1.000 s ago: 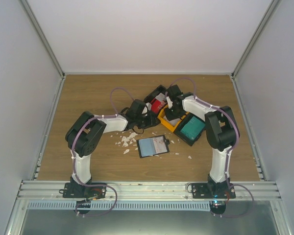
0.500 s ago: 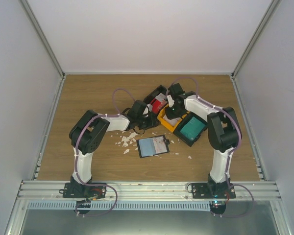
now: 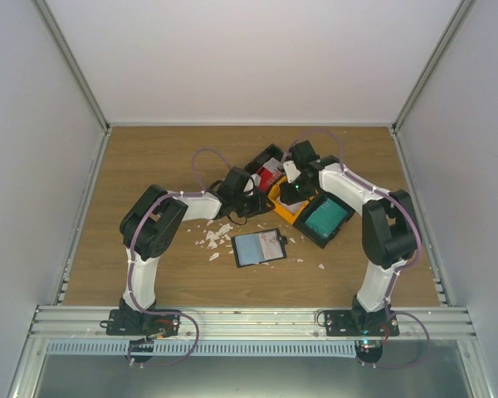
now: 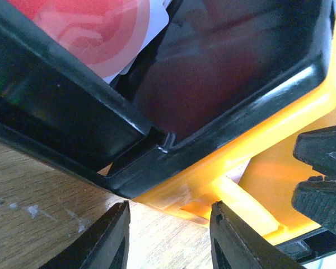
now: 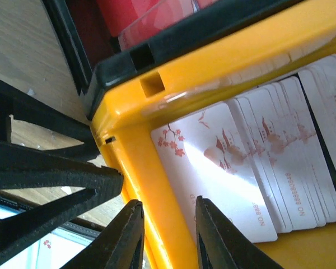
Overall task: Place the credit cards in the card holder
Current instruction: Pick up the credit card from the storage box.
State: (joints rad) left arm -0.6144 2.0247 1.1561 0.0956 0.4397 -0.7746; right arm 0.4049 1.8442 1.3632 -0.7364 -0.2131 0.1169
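- Open and flat on the wooden table (image 3: 149, 166), near its middle and in front of the bins: card holder (image 3: 260, 247), a bluish panel on its left half and a pale one on its right; any print there too small to read.
- Just left of the holder: scattered white crumbs (image 3: 212, 236).
- Behind the holder, three bins touching in a row: black bin (image 4: 67, 106) with a red-and-white card (image 4: 95, 28) bearing pale ring shapes, then yellow bin (image 5: 224, 50), then a second black bin (image 3: 315, 237) with teal cards (image 3: 325, 217).
- Fanned inside the yellow bin: whitish cards (image 5: 252, 162), printed in red with a blossom sprig and a building sketch, plus "NO" and digits starting 88, the rest blurred.
- Left gripper (image 4: 168, 235): fingers moderately parted, holding nothing, low over the wood at the corner where the black and yellow bins meet.
- Right gripper (image 5: 167, 238): fingers narrowly parted, astride the yellow bin's side wall, one outside and one above the whitish cards; contact impossible to judge.
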